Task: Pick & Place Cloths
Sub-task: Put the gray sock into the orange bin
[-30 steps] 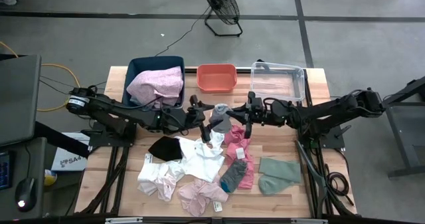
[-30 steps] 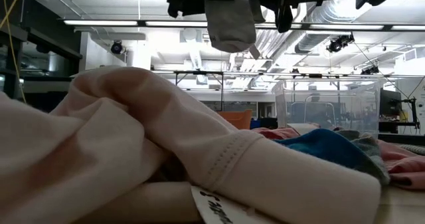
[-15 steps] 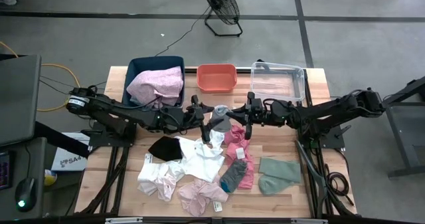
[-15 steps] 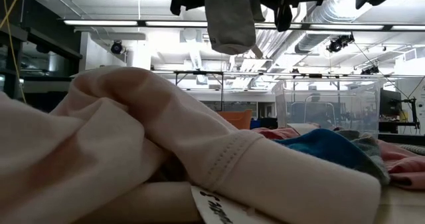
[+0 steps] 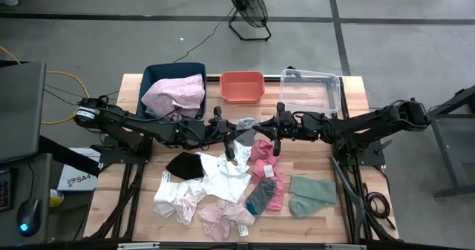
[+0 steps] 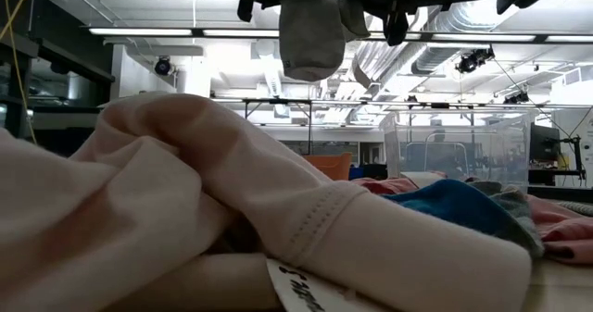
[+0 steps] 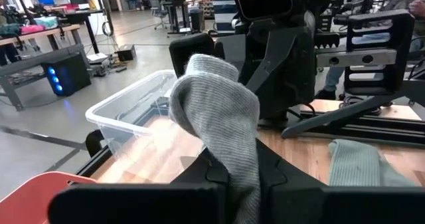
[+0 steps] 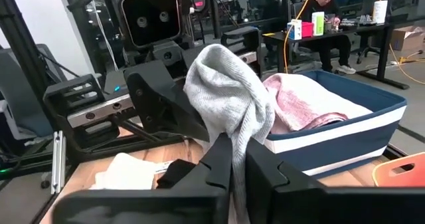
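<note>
A small grey cloth (image 5: 245,129) hangs in the air above the middle of the table, between my two grippers. My left gripper (image 5: 235,135) reaches in from the table's left and is shut on it. My right gripper (image 5: 261,133) reaches in from the right and is shut on it too. In the low view the grey cloth (image 6: 311,36) dangles under the dark arms. Below it, several other cloths lie flat on the table: black (image 5: 184,165), white (image 5: 223,172), pink (image 5: 263,155) and sage green (image 5: 312,189). My left gripper pinches a bunched part of the grey cloth (image 7: 244,159) between its two fingers, coming level from the table's left. The cloth humps up and folds over beyond the fingers, clear of the table. My right gripper pinches the other bunched part of the grey cloth (image 8: 240,139) between its two fingers, coming level from the table's right. The cloth bulges past the fingertips and hangs slack, lifted clear.
Along the far edge stand a blue bin (image 5: 157,78) holding a pink cloth (image 5: 177,94), an orange bin (image 5: 242,87) and a clear bin (image 5: 310,90). A pale pink cloth (image 6: 185,192) fills the low view's foreground. Bare wood shows at the table's left and right sides.
The grey cloth's hanging end has drawn a little toward the left arm and slightly down; it now hangs bunched between both grippers. Both arms have stayed nearly where they were.
</note>
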`<move>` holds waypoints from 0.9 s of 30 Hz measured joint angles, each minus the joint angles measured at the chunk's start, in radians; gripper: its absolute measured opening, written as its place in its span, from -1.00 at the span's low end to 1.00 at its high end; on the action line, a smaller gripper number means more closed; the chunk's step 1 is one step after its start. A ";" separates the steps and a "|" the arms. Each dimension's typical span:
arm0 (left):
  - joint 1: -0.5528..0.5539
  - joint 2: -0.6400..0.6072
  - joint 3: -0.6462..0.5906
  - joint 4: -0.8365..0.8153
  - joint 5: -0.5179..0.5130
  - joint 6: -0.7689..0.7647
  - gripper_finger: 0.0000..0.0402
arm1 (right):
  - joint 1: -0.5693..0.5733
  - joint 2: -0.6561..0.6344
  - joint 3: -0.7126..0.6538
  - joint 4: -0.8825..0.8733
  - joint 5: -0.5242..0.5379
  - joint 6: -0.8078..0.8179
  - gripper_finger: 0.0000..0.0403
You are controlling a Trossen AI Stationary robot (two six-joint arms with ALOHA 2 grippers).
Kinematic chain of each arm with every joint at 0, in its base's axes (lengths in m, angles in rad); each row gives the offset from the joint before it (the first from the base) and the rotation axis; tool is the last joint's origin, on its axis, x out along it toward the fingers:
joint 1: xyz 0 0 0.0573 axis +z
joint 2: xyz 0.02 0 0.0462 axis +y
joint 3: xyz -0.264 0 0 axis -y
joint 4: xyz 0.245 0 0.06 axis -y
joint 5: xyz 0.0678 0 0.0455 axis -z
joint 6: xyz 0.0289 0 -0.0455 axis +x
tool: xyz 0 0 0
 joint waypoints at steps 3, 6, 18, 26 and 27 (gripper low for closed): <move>0.000 0.000 0.000 -0.001 0.000 0.000 -0.97 | 0.000 0.000 0.000 0.000 -0.001 0.001 -0.78; 0.000 0.000 0.000 -0.003 -0.010 0.003 -0.97 | 0.000 -0.008 0.000 -0.020 -0.028 0.009 -0.56; 0.059 0.000 0.000 -0.032 -0.147 0.046 -0.99 | 0.001 -0.144 0.000 -0.256 -0.026 0.056 0.12; 0.259 0.000 0.000 -0.101 -0.085 -0.007 -0.99 | 0.004 -0.214 0.000 -0.398 -0.027 0.091 0.13; 0.285 0.000 0.000 -0.100 -0.069 -0.003 -0.99 | 0.003 -0.215 0.000 -0.404 -0.028 0.091 0.13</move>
